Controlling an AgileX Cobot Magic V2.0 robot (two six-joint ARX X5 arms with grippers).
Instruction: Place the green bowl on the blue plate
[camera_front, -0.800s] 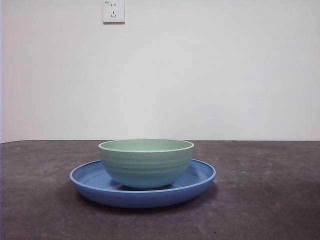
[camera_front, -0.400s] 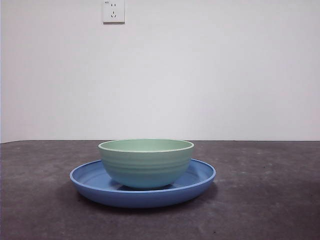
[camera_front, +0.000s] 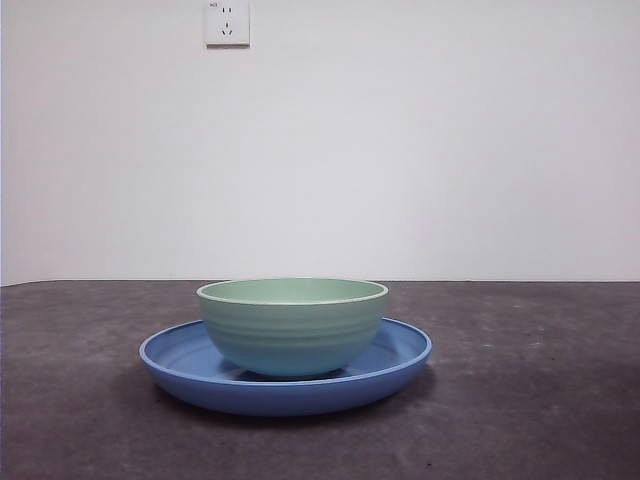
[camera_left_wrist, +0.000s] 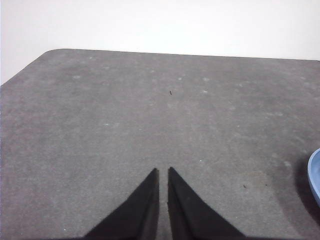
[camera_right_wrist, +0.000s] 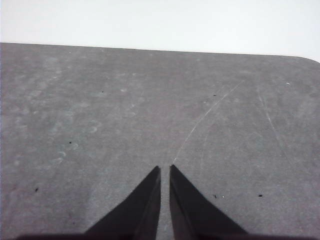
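Nothing has moved: your green bowl (camera_front: 292, 325) sits upright on the blue plate (camera_front: 180, 365), so the task looks done, with the left gripper (camera_left_wrist: 163, 172) and right gripper (camera_right_wrist: 164, 170) off the plate, jaws together and empty.

The green bowl (camera_front: 292, 325) hides the middle of the blue plate (camera_front: 285, 390).

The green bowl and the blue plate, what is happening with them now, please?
Nothing is handling them at this moment. The green bowl sits upright on the blue plate, on the dark table. Neither arm appears in the front view. The left gripper and the right gripper each hang over bare table with fingers nearly closed and nothing between them. Only an edge of the plate shows in the left wrist view.
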